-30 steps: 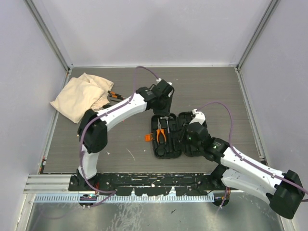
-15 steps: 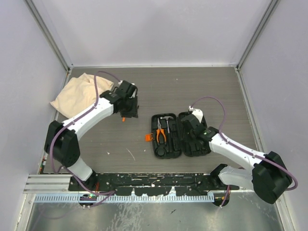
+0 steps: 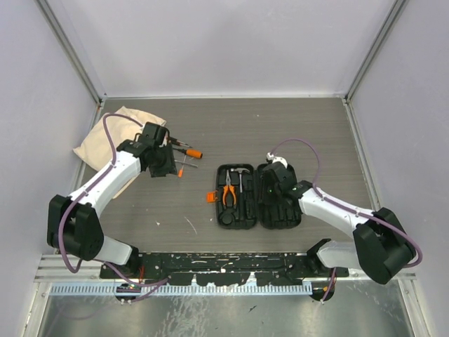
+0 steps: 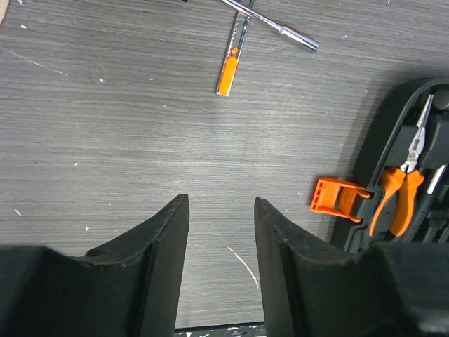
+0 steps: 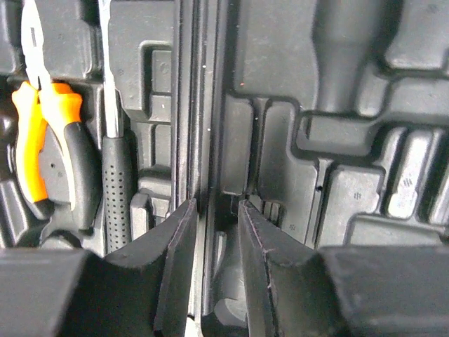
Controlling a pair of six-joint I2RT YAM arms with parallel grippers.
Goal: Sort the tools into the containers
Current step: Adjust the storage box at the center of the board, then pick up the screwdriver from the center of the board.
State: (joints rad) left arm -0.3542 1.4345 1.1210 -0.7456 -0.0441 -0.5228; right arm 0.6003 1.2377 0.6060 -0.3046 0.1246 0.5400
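Pick-up step. Your left claw (image 4: 221, 203), parted and empty, hangs over the surface (image 4: 105, 126) short of the loose tools (image 4: 226, 72). Your right claw (image 5: 217, 207), narrowly parted and empty, hovers above the open case (image 5: 337, 105) holding the pliers (image 5: 42, 133). Next, advance your left claw and align it with one handle.

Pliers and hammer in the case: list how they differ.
The pliers have two orange-and-black handles; the hammer has one black dotted grip. The pliers end in pointed steel tips; the hammer shows a straight steel shaft. Both lie side by side in the case's left half.
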